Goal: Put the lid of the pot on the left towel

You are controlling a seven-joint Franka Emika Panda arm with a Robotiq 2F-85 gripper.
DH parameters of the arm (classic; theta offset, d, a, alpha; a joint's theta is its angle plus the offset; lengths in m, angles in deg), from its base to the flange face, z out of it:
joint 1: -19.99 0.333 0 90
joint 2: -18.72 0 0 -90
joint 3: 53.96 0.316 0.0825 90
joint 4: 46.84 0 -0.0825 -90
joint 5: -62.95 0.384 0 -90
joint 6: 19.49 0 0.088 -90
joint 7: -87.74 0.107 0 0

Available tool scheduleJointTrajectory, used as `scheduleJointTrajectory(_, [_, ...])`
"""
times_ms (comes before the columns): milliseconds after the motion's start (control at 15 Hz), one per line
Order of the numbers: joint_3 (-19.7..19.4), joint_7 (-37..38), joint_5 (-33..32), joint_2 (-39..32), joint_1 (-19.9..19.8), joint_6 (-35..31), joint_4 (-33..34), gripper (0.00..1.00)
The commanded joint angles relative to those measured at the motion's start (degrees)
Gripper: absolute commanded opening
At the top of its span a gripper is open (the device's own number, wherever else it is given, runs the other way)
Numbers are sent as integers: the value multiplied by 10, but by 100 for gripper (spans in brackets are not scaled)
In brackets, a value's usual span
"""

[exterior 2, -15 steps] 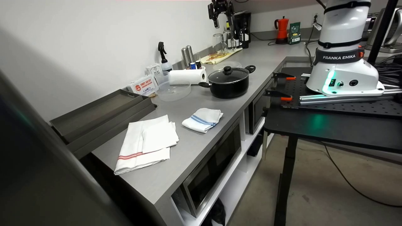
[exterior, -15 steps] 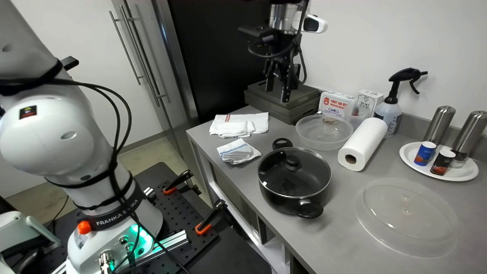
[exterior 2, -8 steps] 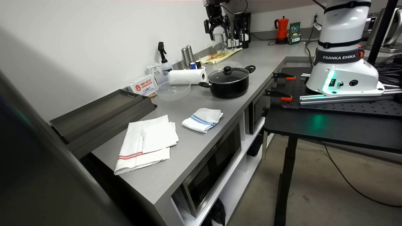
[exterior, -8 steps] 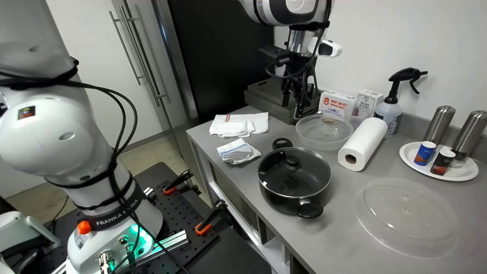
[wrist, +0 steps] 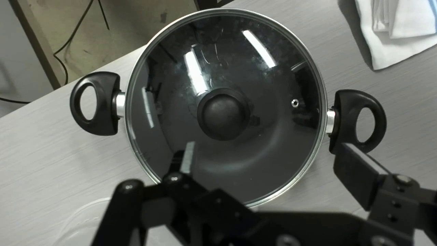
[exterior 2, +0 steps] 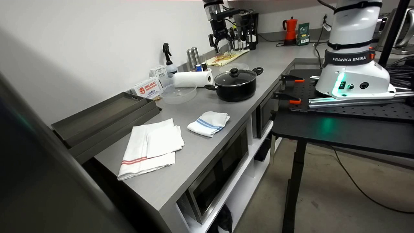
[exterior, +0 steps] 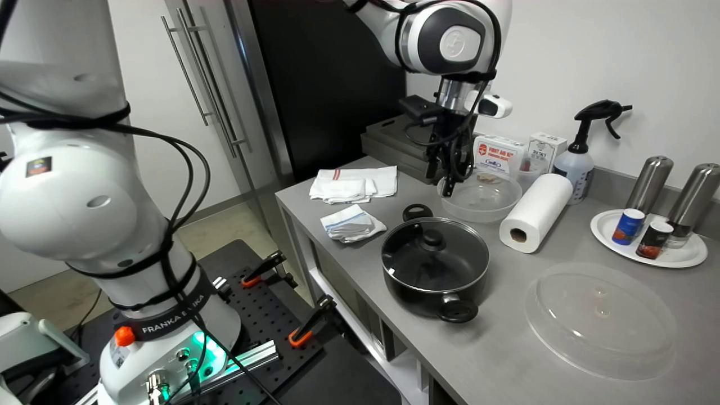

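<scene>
Gripper (wrist: 269,159) has come down, jaws wide apart — the lid (wrist: 223,116) sits on the pot (exterior 2: 237,93).

Beside me a pale wall (exterior 2: 106,42) is carrying a soft shadow (exterior 2: 35,81), a grey tabletop (exterior 2: 190,152) is running along it, and a microwave (exterior 2: 220,168) is sitting underneath. Tall doors (exterior: 149,73) are showing long metal handles (exterior: 206,82); a dull brownish floor (exterior 2: 330,194) is stretching out below.

You have one pot (exterior 2: 237,94), one glass lid (wrist: 223,114), two folded towels (exterior 2: 152,145), one paper roll (exterior: 537,211), one spray bottle (exterior: 576,169), two steel grinders (exterior: 649,183), two canisters (exterior: 628,226) and one plate (exterior: 604,229).
</scene>
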Motion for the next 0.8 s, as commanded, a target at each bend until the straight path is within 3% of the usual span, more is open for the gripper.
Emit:
scheduleJointTrajectory(0, [1,17,18,-33,-3,-15,17,100])
scheduleJointTrajectory(733, [-9,49,75,-50,-14,-131,-36,100])
